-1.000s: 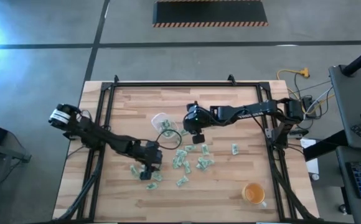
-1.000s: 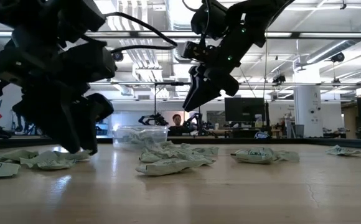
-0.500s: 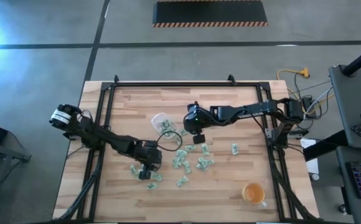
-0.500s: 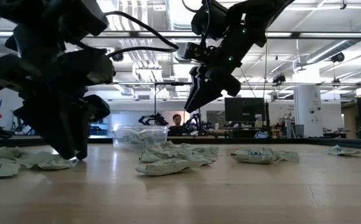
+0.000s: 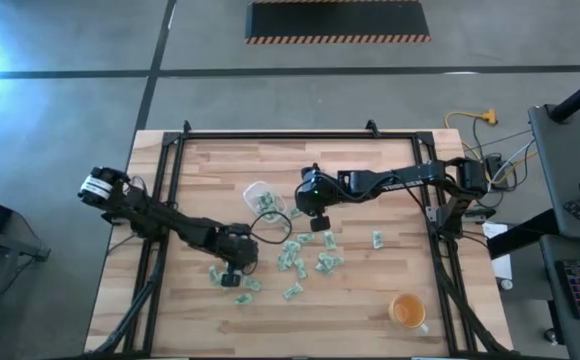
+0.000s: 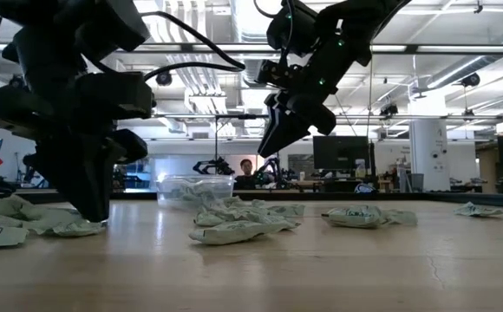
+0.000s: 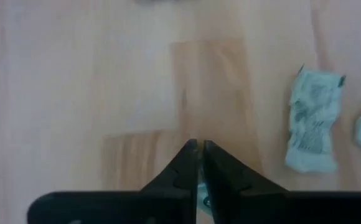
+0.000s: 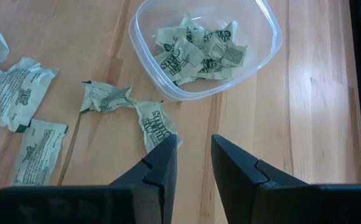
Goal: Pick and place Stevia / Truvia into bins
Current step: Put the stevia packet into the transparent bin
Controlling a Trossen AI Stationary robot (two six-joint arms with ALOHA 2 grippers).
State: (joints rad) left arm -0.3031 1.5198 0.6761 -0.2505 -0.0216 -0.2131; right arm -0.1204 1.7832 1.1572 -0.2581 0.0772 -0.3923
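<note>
Your packets [image 8: 180,59] read "STEVIA" in dark print on crumpled pale green paper; several lie in the clear round-cornered tub [image 8: 264,53] at the upper centre of the right wrist picture, others lie scattered on the bare wood table [image 5: 370,290]. Your left gripper [image 7: 198,149] is pressed together with its tips at the tabletop. Your right gripper [image 8: 193,152] hangs part-spread above the packets, holding nothing. An orange cup [image 5: 407,311] sits lower right.

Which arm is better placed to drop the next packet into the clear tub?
Right: the right gripper hangs open beside the clear tub, though empty. The left gripper is shut down at the table, farther away.
</note>
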